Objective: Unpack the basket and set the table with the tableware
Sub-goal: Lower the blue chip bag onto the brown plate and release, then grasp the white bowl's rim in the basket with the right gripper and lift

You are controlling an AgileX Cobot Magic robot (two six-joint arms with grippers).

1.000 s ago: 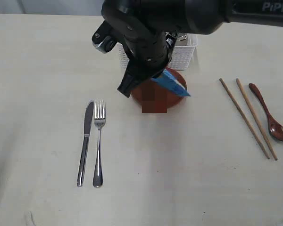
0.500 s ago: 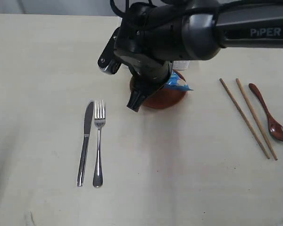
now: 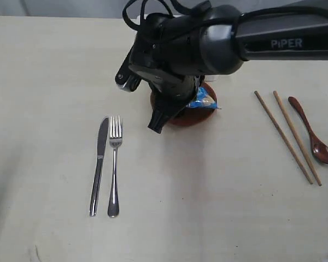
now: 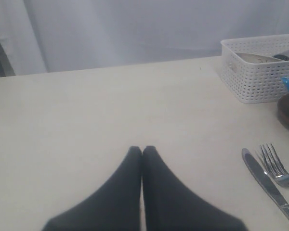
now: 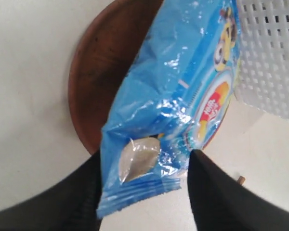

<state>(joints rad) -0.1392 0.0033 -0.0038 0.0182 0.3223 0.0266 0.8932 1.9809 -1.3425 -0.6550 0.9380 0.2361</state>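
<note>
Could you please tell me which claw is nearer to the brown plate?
Right. The right claw hangs just over the plate edge, straddling the blue bag; the left claw sits shut, well off to the side.

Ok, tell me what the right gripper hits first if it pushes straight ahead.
The right gripper would probably meet the blue chip bag, lying on the brown plate between its open jaws.

Pale cream table (image 3: 218, 218): steel knife (image 3: 100, 164) and fork (image 3: 115, 164) lie parallel at left, two wooden chopsticks (image 3: 287, 136) and a dark red spoon (image 3: 311, 131) at right. Round brown plate (image 5: 98, 82) lies flat just beside the white lattice basket (image 4: 260, 79).
</note>
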